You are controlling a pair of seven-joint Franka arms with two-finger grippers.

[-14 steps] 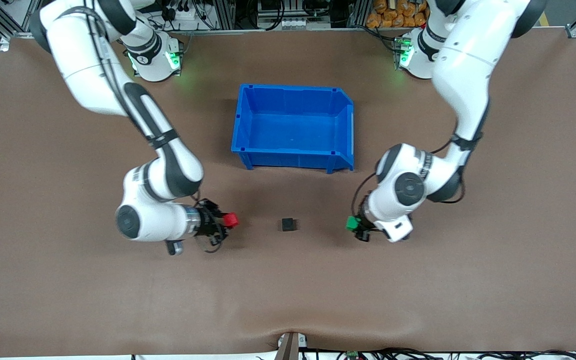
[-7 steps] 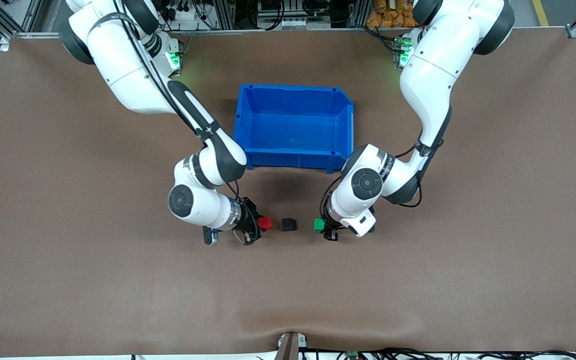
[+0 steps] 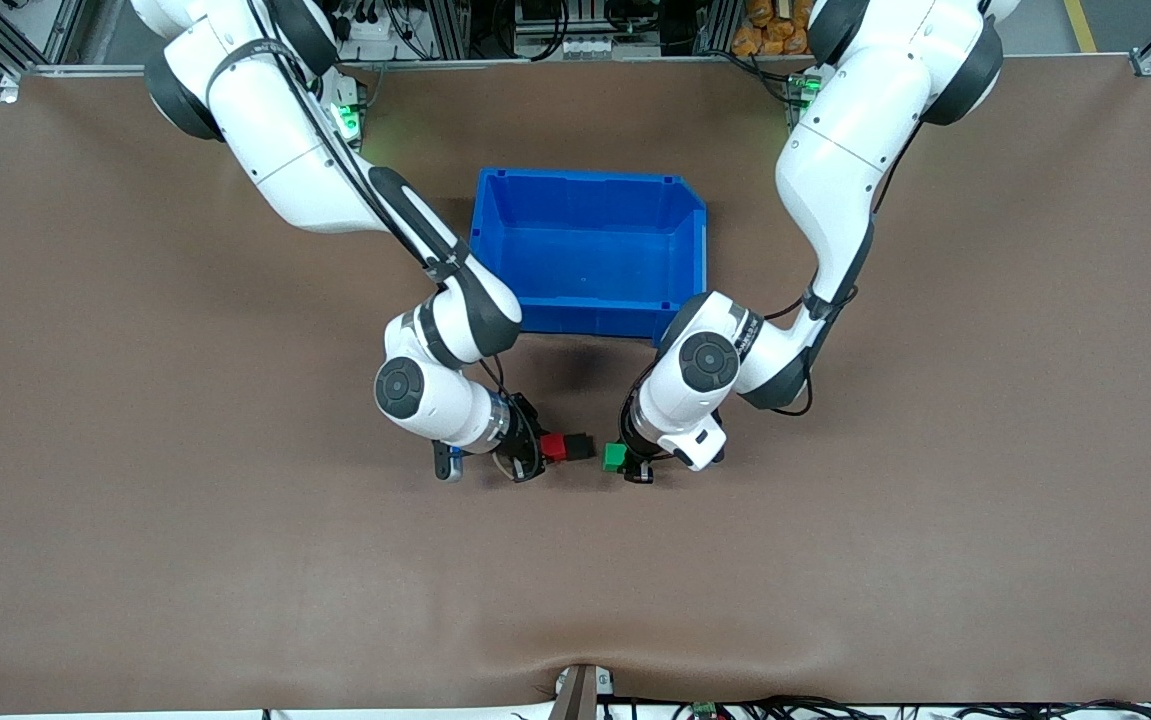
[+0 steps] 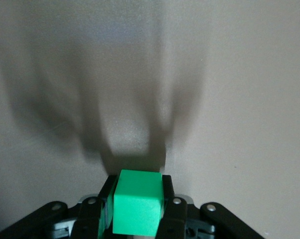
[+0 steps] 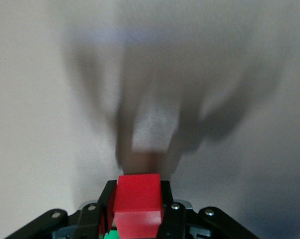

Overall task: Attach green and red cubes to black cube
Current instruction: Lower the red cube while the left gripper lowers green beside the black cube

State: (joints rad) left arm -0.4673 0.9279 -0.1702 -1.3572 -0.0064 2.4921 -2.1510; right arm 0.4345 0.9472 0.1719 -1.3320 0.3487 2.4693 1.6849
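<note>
The black cube (image 3: 580, 445) sits on the brown, matte, cloth-like surface (image 3: 135, 500), nearer to the front camera than the blue bin (image 3: 590, 250). It is small, plain and dull black, with square faces the same size as those of the two coloured cubes.

The right gripper (image 3: 547, 450) is low over the surface at the black cube's side toward the right arm's end, its jaws clamped on the red cube (image 3: 554, 447). In the front view the red cube touches the black cube or lies just beside it; which cannot be told. In the right wrist view the red cube (image 5: 138, 205) is a smooth, sharp-edged block pinched between two black fingers (image 5: 167, 211), with soft shadows on the surface ahead.

The left gripper (image 3: 623, 462) is low over the surface at the black cube's side toward the left arm's end, its jaws closed on the green cube (image 3: 615, 457), which stands near the black cube with a narrow strip of surface between them. The left wrist view shows the green cube (image 4: 137, 209) as smooth and even, squeezed between black fingers (image 4: 167, 211).

The bin is glossy moulded plastic, rectangular, with ribbed walls and an open top.
</note>
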